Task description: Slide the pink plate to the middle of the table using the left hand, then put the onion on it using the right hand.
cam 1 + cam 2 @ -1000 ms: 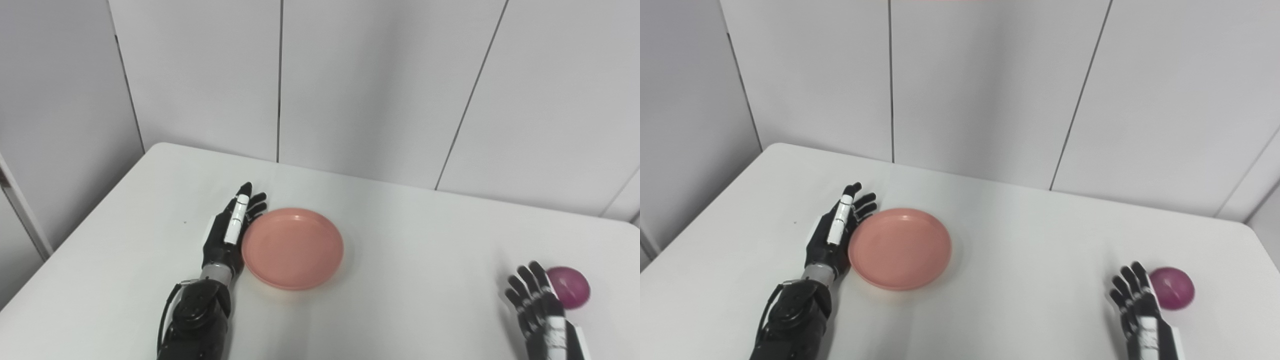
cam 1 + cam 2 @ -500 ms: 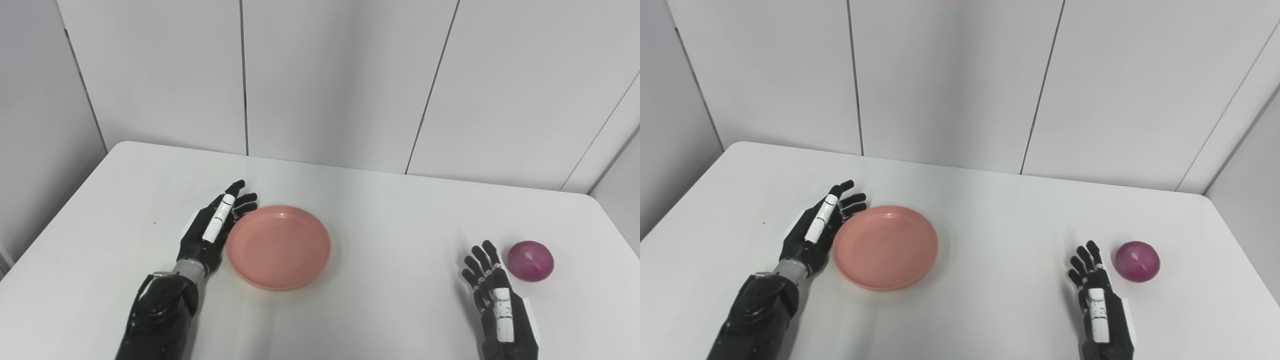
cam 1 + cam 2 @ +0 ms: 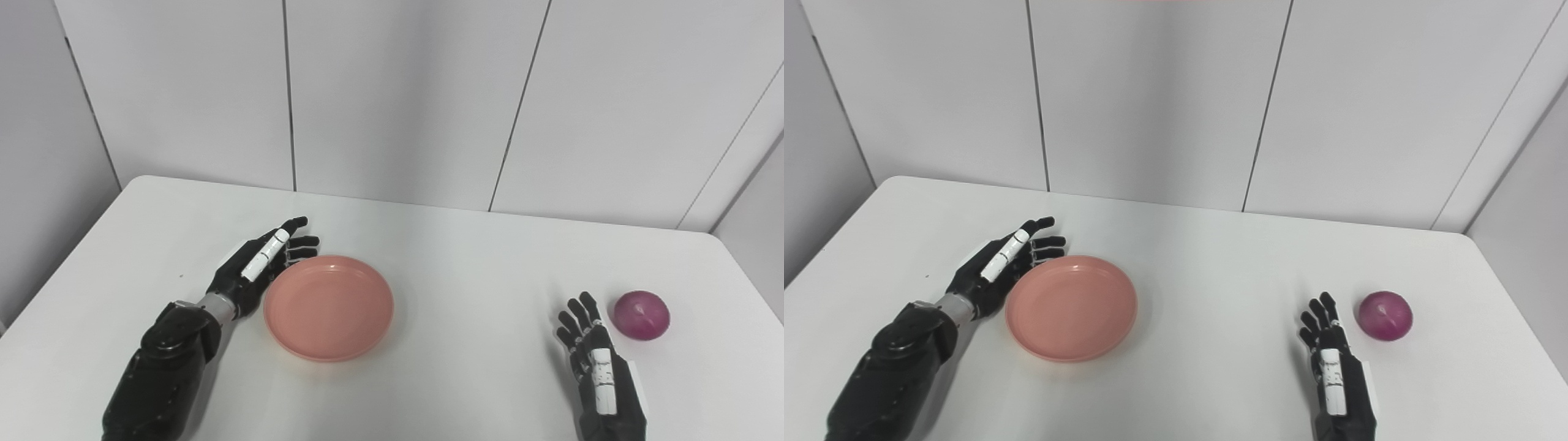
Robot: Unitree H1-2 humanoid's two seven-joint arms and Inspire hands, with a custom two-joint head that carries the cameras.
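Both hands are showing a glossy black casing. The left hand (image 3: 254, 269) is carrying a white rectangular strip along the back of one of its slim, segmented black fingers (image 3: 298, 242). Behind it, a short silver-grey metal collar (image 3: 214, 302) is forming the wrist, and this is joining a bulkier, rounded black forearm shell (image 3: 160, 367) whose surface is catching soft highlights. A thin black cable is running along the shell near the wrist. The right hand (image 3: 1335, 367) is displaying the same black segmented build, with a matching white strip on its back and a pale white edge along its outer side.
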